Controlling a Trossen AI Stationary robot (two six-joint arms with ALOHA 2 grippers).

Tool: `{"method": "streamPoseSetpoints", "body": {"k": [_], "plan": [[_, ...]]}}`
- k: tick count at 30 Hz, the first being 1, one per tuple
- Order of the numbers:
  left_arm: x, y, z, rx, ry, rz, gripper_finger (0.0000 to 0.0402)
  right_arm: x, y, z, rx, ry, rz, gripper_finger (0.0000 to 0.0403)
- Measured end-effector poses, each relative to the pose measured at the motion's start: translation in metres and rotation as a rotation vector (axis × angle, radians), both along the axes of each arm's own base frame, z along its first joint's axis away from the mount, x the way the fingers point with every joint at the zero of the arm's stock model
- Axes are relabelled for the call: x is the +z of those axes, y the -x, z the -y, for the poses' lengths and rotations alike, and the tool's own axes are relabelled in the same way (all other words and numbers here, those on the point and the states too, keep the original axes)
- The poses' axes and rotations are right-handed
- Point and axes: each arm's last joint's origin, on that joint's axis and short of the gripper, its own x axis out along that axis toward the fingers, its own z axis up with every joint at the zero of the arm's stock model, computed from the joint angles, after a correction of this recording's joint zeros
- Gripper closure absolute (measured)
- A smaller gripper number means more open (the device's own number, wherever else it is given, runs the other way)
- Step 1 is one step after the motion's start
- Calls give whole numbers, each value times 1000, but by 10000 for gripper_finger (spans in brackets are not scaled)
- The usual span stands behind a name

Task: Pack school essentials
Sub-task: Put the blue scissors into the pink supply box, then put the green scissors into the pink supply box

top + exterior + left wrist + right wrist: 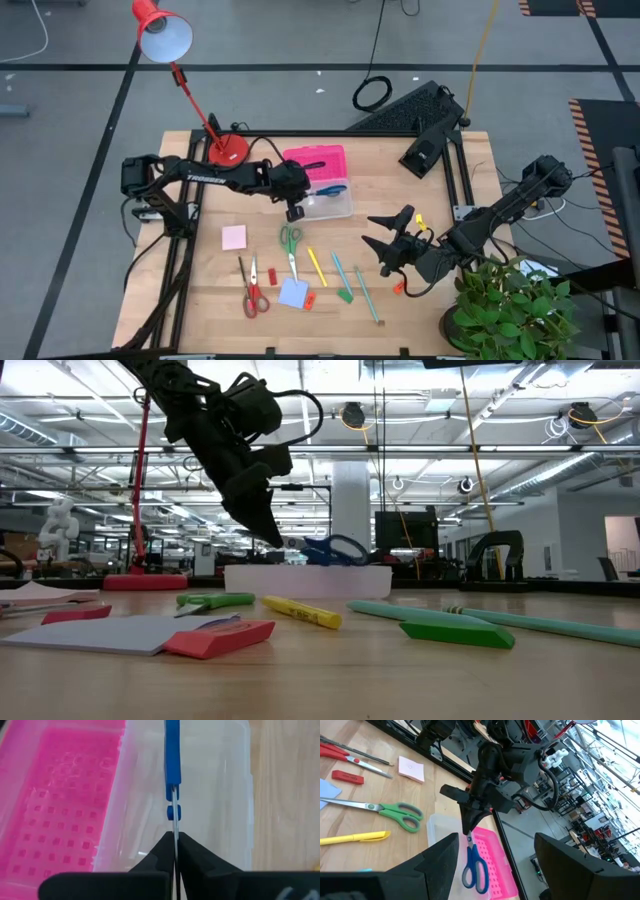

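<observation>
Left gripper (175,851) clamps blue-handled scissors (172,755) by slick, stiff blades over the clear box (230,795), handles probably inside; right gripper (385,240) gapes.

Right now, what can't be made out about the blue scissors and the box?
- Blue scissors: handles cut off by the left wrist view's edge.
- Whether they touch the box floor: too small from above, and the wall hides it in the low view.
- Left tool: shut on the blades, hiding their tips.
</observation>
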Motion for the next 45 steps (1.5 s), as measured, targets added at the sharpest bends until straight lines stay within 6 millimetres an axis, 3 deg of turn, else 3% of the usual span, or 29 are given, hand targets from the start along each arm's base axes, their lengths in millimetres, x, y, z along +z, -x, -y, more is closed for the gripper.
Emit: {"method": "streamPoseSetpoints", "body": {"k": [7,19,24,32,38,45], "plan": [[1,-1,0,-2,-4,11,395,0,0,0,0,0,0,150],[3,-4,-1,80,51,65,377,0,0,0,0,0,0,150],[-8,-9,-1,101,71,54,381,0,0,0,0,0,0,150],[-16,-13,-3,101,61,46,352,0,0,0,-1,4,-2,150],[7,-5,6,82,54,87,347,0,0,0,-2,-1,1,150],[54,24,45,80,35,117,368,0,0,0,-21,-81,44,150]]}}
